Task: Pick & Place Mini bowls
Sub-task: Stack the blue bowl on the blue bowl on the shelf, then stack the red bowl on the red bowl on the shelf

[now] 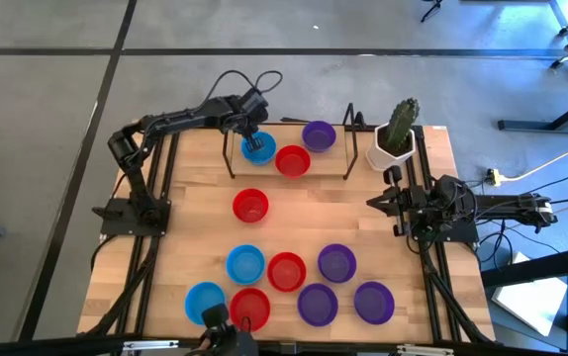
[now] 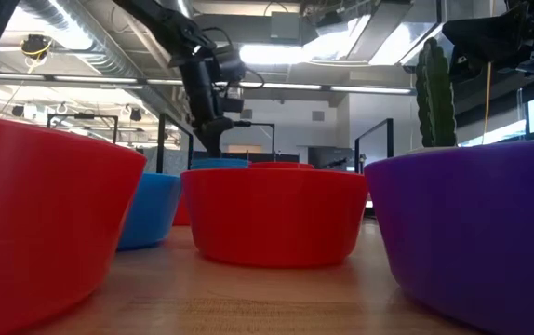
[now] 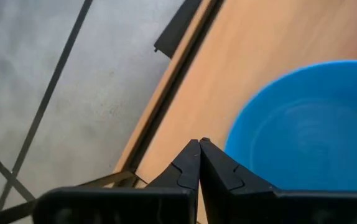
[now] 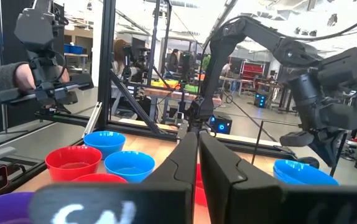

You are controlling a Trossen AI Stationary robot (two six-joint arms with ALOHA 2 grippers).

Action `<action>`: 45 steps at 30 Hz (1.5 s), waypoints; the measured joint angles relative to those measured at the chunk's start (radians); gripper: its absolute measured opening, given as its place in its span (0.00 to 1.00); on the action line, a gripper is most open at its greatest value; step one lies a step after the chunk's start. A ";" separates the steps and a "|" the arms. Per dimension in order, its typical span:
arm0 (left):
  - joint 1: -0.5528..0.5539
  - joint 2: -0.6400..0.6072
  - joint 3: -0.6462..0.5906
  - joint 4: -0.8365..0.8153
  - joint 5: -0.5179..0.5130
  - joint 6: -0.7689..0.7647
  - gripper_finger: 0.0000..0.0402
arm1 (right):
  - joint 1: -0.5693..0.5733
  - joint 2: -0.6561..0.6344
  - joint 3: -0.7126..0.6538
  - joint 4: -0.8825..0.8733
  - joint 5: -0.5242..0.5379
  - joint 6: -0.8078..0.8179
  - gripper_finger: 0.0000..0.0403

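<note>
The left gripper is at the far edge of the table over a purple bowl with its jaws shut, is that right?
Not quite. The bowl under the left gripper is blue, not purple, as the high view shows. The rest holds: it is at the table's far edge, jaws shut.

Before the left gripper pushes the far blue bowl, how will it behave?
The blue bowl looks like thin plastic, so probably light. Being low and wide, it should slide on the table, not tip. Its glossy wall may slip from the left gripper.

No legible text or labels anywhere.
</note>
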 joint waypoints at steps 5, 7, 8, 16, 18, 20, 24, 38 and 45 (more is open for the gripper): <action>0.000 0.000 -0.005 0.045 0.000 0.008 0.01 | 0.000 0.000 0.000 0.000 0.000 0.000 0.05; 0.000 -0.005 -0.005 0.052 0.000 0.011 0.00 | 0.000 0.000 0.000 0.000 0.000 0.000 0.05; -0.004 -0.011 -0.005 0.056 0.002 0.017 0.00 | 0.000 0.000 0.000 0.000 0.000 0.000 0.05; -0.071 -0.189 -0.024 0.070 0.214 0.042 0.00 | 0.000 0.000 0.000 0.000 0.000 -0.002 0.05; -0.107 -0.292 -0.072 0.101 0.281 0.059 0.00 | 0.000 0.000 0.000 0.000 0.000 -0.001 0.05; -0.156 -0.409 -0.144 0.146 0.351 0.078 0.01 | 0.000 0.000 0.000 0.000 0.000 0.000 0.05; -0.252 -0.706 -0.381 0.325 0.482 0.060 0.00 | 0.000 0.000 0.000 0.000 0.000 0.000 0.05; -0.324 -1.479 -1.107 0.853 0.577 -0.072 0.00 | 0.000 0.000 0.000 0.000 0.000 -0.002 0.05; -0.372 -1.647 -1.233 0.853 0.676 -0.116 0.00 | 0.000 0.000 0.000 0.000 0.000 -0.003 0.05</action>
